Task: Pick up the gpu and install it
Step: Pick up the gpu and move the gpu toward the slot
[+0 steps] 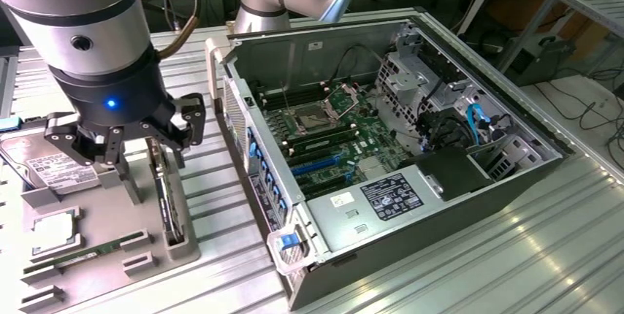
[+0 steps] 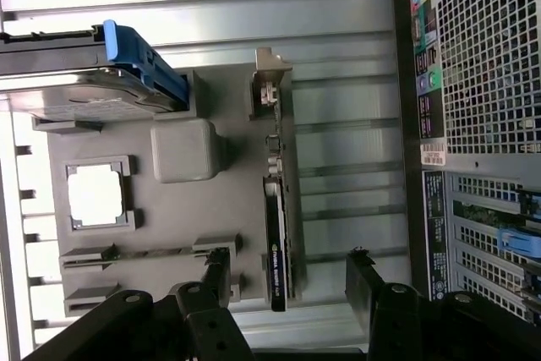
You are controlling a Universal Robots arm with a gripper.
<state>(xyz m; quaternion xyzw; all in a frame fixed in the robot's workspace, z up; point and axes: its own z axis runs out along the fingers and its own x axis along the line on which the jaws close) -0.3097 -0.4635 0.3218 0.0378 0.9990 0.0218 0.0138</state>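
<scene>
Gripper (image 1: 131, 153) (image 2: 289, 281) hangs with its jaws spread wide, grasping nothing, over the gray tray (image 1: 107, 259) (image 2: 182, 209). Directly beneath it the gpu (image 1: 166, 197) (image 2: 276, 243) stands on edge in a tray slot. In the wrist view the card lines up between the two fingers (image 2: 215, 272), nearer one of them and touching neither. The hard drive (image 1: 39, 164) (image 2: 76, 95) rests in the tray off to one side of the gripper. On the gripper's other side the open case (image 1: 390, 153) (image 2: 482, 82) lies beside the tray, its motherboard exposed.
</scene>
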